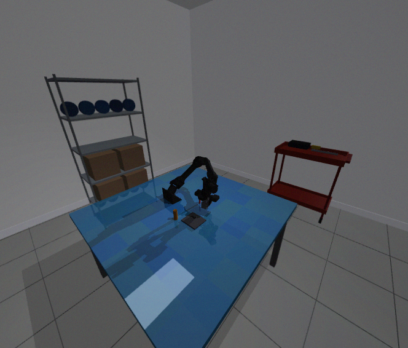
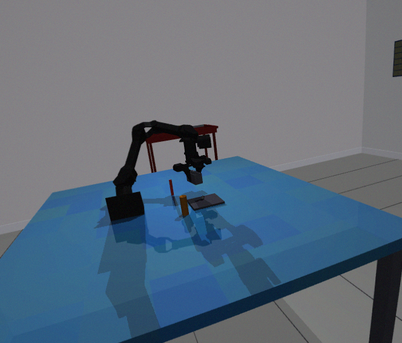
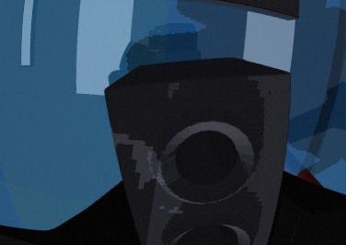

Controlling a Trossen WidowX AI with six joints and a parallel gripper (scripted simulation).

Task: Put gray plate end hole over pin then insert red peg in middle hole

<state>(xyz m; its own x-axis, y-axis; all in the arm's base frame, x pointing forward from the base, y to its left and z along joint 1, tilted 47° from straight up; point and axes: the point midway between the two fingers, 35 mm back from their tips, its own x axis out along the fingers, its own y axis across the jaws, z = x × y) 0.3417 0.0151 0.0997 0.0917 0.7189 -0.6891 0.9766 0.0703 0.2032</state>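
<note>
My gripper point(image 1: 204, 202) point(image 2: 194, 173) point(image 3: 195, 169) is shut on the gray plate point(image 2: 196, 178) point(image 3: 202, 157). The plate has three round holes in a row and is held level between the fingers, just above the table. The thin red peg point(image 2: 171, 186) stands upright to the left of the gripper; only a red tip of it point(image 3: 308, 176) shows in the wrist view.
An orange cylinder point(image 1: 175, 214) point(image 2: 183, 205) stands on the blue table point(image 1: 234, 239) point(image 2: 304, 221) left of the base. The arm's black base block point(image 2: 124, 205) sits further left. A shelf rack point(image 1: 99, 149) and a red cart point(image 1: 309, 168) stand off the table.
</note>
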